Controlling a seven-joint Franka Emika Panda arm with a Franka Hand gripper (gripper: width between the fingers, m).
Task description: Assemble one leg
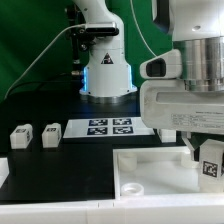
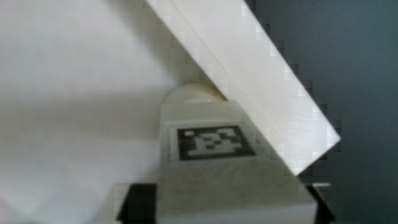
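Observation:
My gripper (image 1: pixel 206 155) is at the exterior view's right, shut on a leg (image 1: pixel 211 166), a small white block with a black-and-white tag. It holds the leg over the right part of the large white square piece (image 1: pixel 150 172). In the wrist view the leg (image 2: pixel 214 150) sits between the two dark fingers (image 2: pixel 146 200) of the gripper (image 2: pixel 228 202), its tag facing the camera. The leg's far end lies against the raised rim (image 2: pixel 249 70) of the square piece. Two more legs (image 1: pixel 20 137) (image 1: pixel 50 135) lie on the dark table at the exterior view's left.
The marker board (image 1: pixel 108 127) lies on the table in front of the arm's base (image 1: pixel 107 72). A round hole (image 1: pixel 131 186) shows in the square piece's near corner. Cables hang behind the base.

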